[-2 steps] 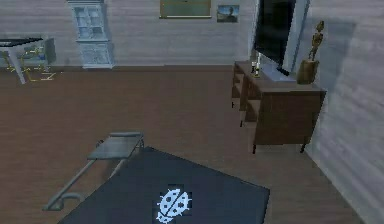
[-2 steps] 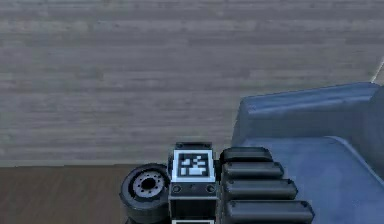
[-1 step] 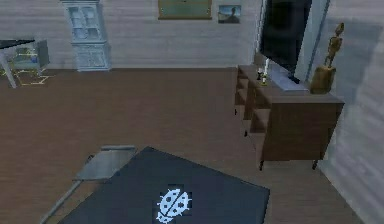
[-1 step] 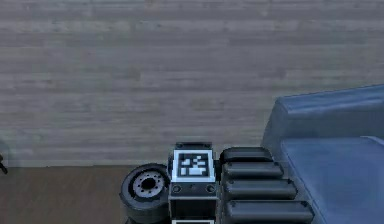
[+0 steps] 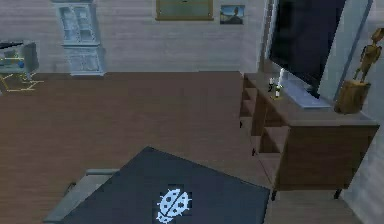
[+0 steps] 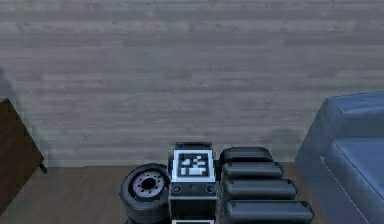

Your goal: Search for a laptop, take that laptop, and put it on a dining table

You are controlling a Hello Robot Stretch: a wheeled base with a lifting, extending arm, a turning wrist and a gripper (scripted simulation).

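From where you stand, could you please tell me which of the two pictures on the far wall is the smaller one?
The bluish picture, nearest the television; the gold-framed picture to its left is clearly wider.

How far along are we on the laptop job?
Done, probably: the search. A dark flat slab with a white emblem, likely the laptop, seems to be held just ahead. In hand, it seems: carrying it. Left: finding a dining table and setting it there.
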